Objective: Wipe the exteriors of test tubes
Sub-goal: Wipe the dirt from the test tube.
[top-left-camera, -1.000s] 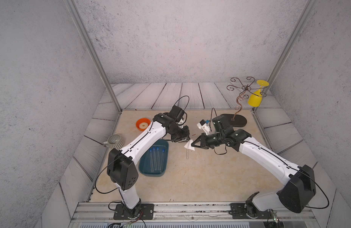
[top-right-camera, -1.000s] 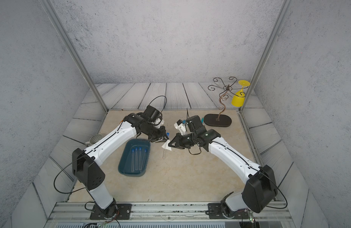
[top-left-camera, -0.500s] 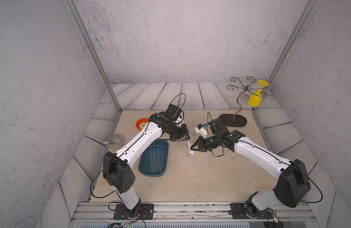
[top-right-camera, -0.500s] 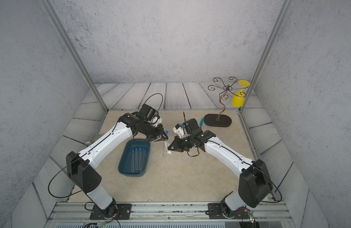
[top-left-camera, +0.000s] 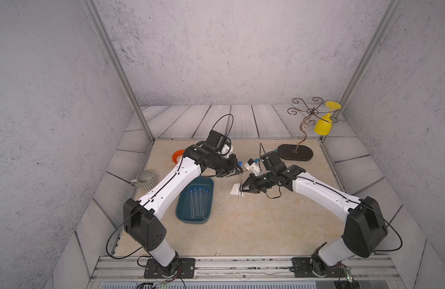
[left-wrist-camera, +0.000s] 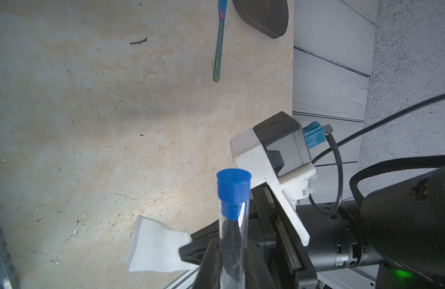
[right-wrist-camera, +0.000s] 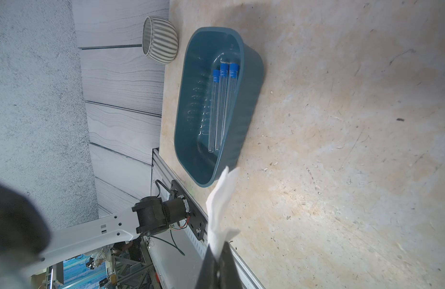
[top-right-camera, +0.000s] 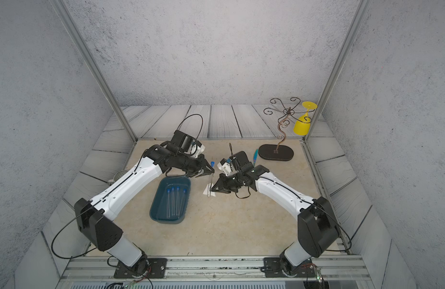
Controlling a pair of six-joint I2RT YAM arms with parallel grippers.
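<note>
- A grey striped mug (top-left-camera: 146, 179) stands at the far left, on the left edge of the counter (top-left-camera: 241, 225).
- An orange bowl (top-left-camera: 176, 155) sits at the far left of the counter, partly hidden behind the left arm.
- A teal tub (top-left-camera: 183, 205) lies left of centre, beside the left arm. Four capped test tubes (top-left-camera: 197, 202) lie side by side in it, blue caps toward the far end.
- The left gripper (top-left-camera: 237, 172) hangs over the middle of the counter. Its jaws are clamped on a fifth test tube (top-left-camera: 240, 182) just below its blue cap (left-wrist-camera: 233, 192). The tube hangs roughly upright, cap up, clear of the counter.
- A white wipe (top-left-camera: 235, 190) sits at the lower end of the held tube. In both top views it lies against the glass, but I cannot tell whether it wraps round the tube.
- The right gripper (top-left-camera: 242, 189) comes in from the right, lower than the left one. Its jaws are pinched together on the wipe, which fans out beyond the tips in the right wrist view.
- A teal-blue flat utensil (top-right-camera: 255, 156) lies on the far right part of the counter, just left of a dark oval base.
- That base carries a wire scroll stand (top-left-camera: 295, 152), and a yellow wine glass (top-left-camera: 322, 126) hangs upside down from one of its arms.
</note>
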